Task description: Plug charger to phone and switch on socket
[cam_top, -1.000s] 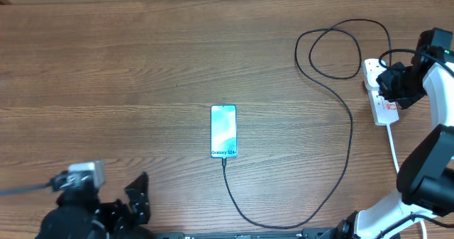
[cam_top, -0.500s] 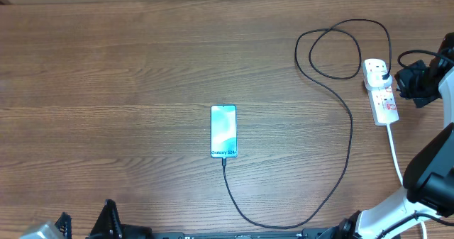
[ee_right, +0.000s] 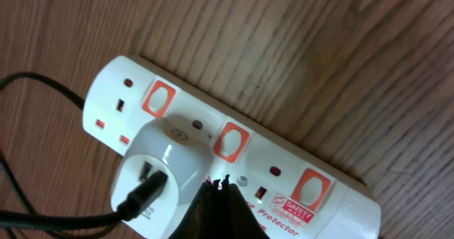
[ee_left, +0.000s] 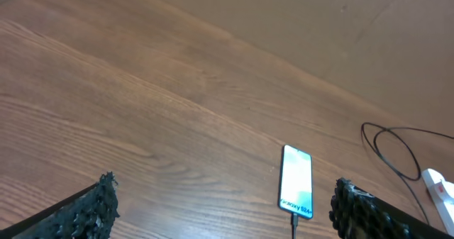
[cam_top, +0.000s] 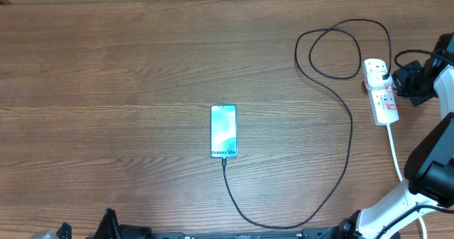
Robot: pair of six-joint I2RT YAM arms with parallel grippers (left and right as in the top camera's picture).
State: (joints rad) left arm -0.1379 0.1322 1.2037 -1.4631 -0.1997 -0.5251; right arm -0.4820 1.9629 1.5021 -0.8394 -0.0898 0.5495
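The phone (cam_top: 223, 131) is laid flat and screen up near the middle of the table (cam_top: 106, 69), with its "Galaxy S24" end turned toward the robot. The charger (cam_top: 350, 132) is seen leaving that end, where its connector tip meets the phone's edge. From there it is carried in a wide curve and some loose loops to the socket (cam_top: 381, 91) at the table's right side. In the right wrist view a white adapter (ee_right: 159, 171) is seated in one outlet of the socket, and the black cable end is pushed into the adapter's face. Three red switches (ee_right: 228, 141) are shown along the strip. The right gripper (ee_right: 218, 196) is held just over the strip beside the middle switch, its fingers pressed together with nothing gripped; whether the strip is touched cannot be told. The left gripper (ee_left: 223, 209) is seen high above the table's near edge, well apart from the phone, its fingers (ee_left: 85, 212) spread wide with nothing between them.
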